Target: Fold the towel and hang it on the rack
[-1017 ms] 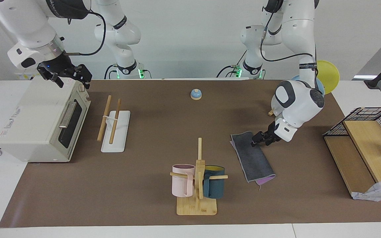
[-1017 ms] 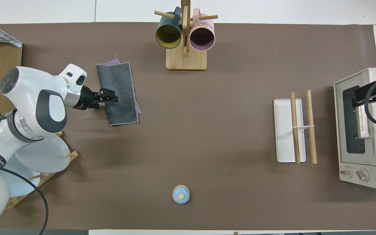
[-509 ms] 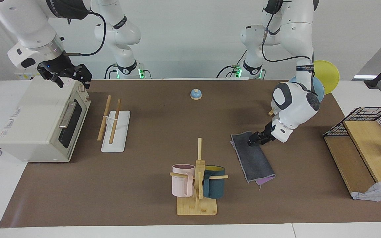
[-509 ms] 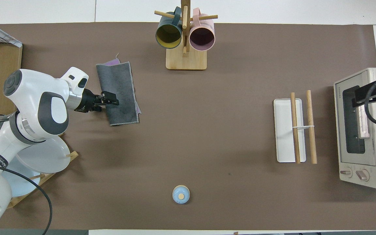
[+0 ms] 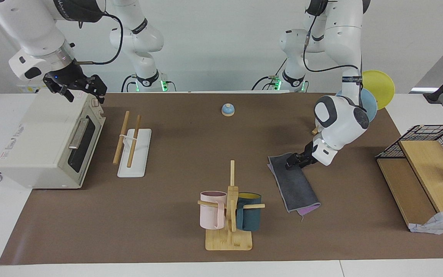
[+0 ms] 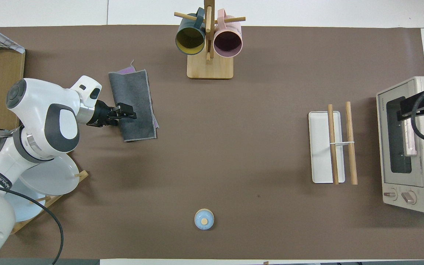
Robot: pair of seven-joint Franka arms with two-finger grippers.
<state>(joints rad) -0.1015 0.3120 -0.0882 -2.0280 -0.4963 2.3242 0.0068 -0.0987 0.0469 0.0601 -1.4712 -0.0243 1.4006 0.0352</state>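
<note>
Left gripper (image 5: 291, 162) has crept along the towel (image 5: 293, 182) toward its robot-side end since the earlier frame, arm pulling in with it; nothing else moved. It sits low at the towel's long edge, centre-right in the facing view, left of centre in the overhead view (image 6: 126, 111). Can't tell whether the fingers are apart or pinching cloth, so no call on a grasp. Towel lies flat on the mat as a narrow grey strip, a purple corner peeking out at its lower end in the facing view, beside the mug tree (image 5: 229, 209). Looks like one fold is done; judging by that, what's left is a possible second fold, the pickup, the carry across the table and the hang. Rack (image 5: 131, 144) is at the left of the facing view, next to the oven (image 5: 48, 140), both rods bare and well apart from the towel. Right gripper (image 5: 76, 87) waits over the oven's top corner, upper left of that view, fingers apart and holding nothing. Writing: a red warning sticker by the oven knobs and lettering on the oven's side and on both arms, none readable.
</note>
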